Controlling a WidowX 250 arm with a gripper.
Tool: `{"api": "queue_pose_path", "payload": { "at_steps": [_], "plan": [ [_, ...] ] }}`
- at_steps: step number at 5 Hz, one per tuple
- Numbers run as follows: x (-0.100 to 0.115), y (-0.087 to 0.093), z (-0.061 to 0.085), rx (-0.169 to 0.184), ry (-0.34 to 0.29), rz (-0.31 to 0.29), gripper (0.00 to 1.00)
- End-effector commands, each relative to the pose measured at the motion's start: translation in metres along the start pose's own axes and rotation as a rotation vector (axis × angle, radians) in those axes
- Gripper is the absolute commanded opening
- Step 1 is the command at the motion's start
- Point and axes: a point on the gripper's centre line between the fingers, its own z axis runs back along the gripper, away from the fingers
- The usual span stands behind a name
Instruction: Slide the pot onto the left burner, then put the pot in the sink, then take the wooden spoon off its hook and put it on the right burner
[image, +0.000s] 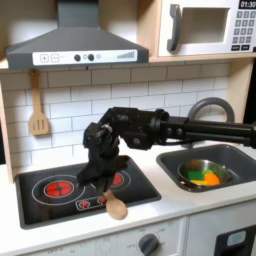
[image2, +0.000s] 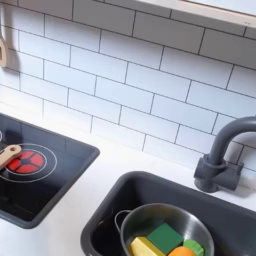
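Wooden spoon (image: 111, 198) is over the stove, bowl toward 6 o'clock, near the counter (image: 60, 232) edge. Gripper (image: 97, 172) is at its handle; jaw state cannot be told. Pot (image2: 166, 235) rests in the sink (image2: 110, 215), holding coloured toy food (image2: 163, 242). A slotted spatula (image: 38, 106) hangs on the wall.

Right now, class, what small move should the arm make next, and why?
Probably lower the hand a little further. The wooden spoon is not yet laid on the first exterior view's right burner, and the pot sits in the sink.
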Motion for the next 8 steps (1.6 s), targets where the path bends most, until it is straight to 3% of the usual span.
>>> {"api": "queue_pose_path", "payload": {
  "at_steps": [1, 4, 8],
  "plan": [
    [-0.015, 0.004, -0.013, 0.023, 0.047, -0.023, 0.00],
    [-0.016, 0.009, -0.027, 0.040, 0.042, -0.012, 0.00],
    [-0.009, -0.002, -0.041, 0.025, 0.047, -0.030, 0.00]
  ]
}}
